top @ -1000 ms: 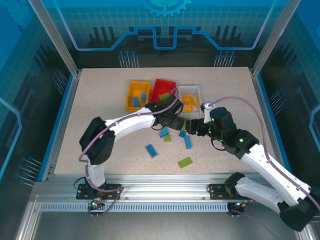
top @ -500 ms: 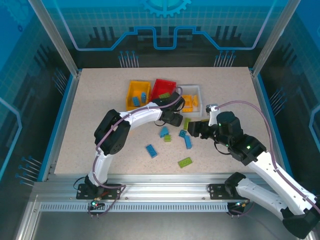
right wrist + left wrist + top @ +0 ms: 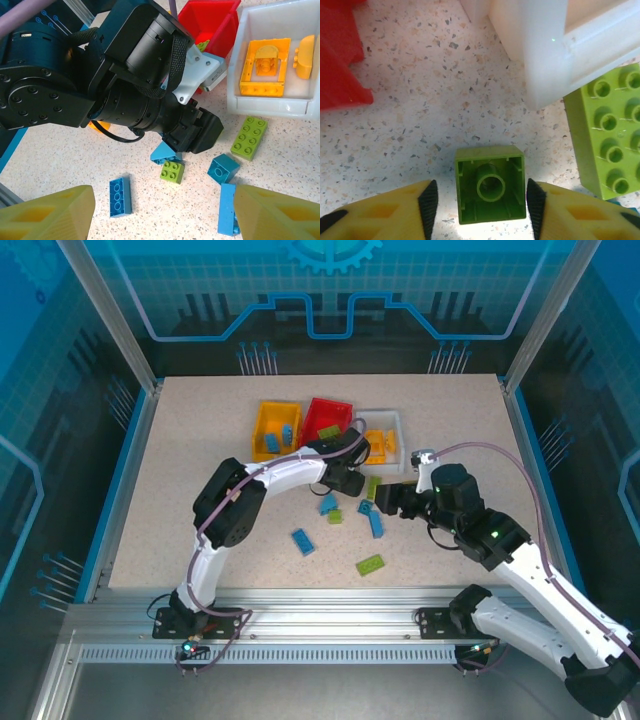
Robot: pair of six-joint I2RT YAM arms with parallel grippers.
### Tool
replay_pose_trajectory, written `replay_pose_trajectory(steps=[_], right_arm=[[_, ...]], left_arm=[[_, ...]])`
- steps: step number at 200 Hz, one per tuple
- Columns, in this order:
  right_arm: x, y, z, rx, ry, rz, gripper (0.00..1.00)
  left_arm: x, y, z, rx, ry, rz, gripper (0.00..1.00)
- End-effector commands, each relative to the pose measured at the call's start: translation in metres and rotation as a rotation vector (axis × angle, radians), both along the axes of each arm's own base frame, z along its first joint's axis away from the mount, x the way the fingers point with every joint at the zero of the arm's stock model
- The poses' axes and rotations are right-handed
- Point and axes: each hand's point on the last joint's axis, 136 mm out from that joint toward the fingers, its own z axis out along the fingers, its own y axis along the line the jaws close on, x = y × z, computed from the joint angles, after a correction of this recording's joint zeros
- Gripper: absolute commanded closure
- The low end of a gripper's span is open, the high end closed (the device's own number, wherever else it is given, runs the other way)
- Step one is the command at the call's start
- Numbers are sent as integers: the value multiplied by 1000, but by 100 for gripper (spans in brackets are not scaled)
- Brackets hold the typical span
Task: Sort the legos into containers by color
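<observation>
Tabletop [image 3: 190,470], speckled beige laminate, carrying every item below.

Left gripper [image 3: 481,201], yellow fingers with black pads: lowered just in front of the white bin, jaws standing either side of the small inverted green brick. A strip of table shows at one pad, so it is not clamped yet. Right gripper [image 3: 165,215]: fingers spread wide, nothing between them, hanging over the loose bricks.

Containers, three open-top rectangular plastic bins in a row at the far middle of the table:
- yellow-orange bin [image 3: 258,435], blue pieces inside
- red bin [image 3: 330,402], a green piece inside
- white bin [image 3: 380,414], holding yellow-orange pieces [image 3: 265,67]

Progress, as judged: yellow-orange looks finished, none lying loose. Roughly four blue and four green remain on the table near the bins.

Loose legos:
- green two-by-four brick [image 3: 250,137], studs up, just beside the white bin's near wall
- second green long brick [image 3: 370,563], nearest the front edge
- blue long brick [image 3: 120,196]
- blue square brick [image 3: 223,167]
- green two-by-two brick [image 3: 172,171]
- small inverted green brick [image 3: 491,184], glossy lime, hollow underside and centre tube facing up; probably bound for the red bin
</observation>
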Motion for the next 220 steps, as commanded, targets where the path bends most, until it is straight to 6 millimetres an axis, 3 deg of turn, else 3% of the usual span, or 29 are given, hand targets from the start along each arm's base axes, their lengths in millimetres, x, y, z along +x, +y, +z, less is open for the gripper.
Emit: replay_pose_trajectory(steps=[1, 15, 42, 77, 96, 127, 148, 153, 180, 203, 220], right_arm=[[-2, 2, -3, 4, 8, 6, 26], [-2, 2, -3, 4, 6, 5, 26], [-1, 3, -4, 2, 6, 6, 26], [0, 5, -2, 7, -3, 15, 27], [3, 9, 0, 5, -12, 26, 27], [16, 23, 6, 5, -17, 44, 27], [23, 32, 7, 0, -25, 55, 27], [26, 34, 20, 12, -48, 55, 27], [32, 42, 25, 9, -56, 64, 27], [33, 44, 25, 0, -55, 67, 27], [32, 45, 22, -1, -49, 70, 27]], left_arm=[[-2, 0, -14, 16, 18, -12, 57], [-1, 1, -10, 10, 5, -3, 66], [-4, 9, 10, -7, -47, 27, 67], [-6, 38, 60, -1, -136, 103, 68], [4, 56, 87, -21, -161, 158, 68], [34, 79, 108, -29, -171, 220, 67], [59, 86, 112, -3, -176, 243, 67], [65, 87, 109, 2, -170, 250, 67], [93, 90, 99, 12, -150, 276, 66], [105, 88, 79, 25, -108, 289, 64], [108, 87, 69, 34, -89, 293, 55]])
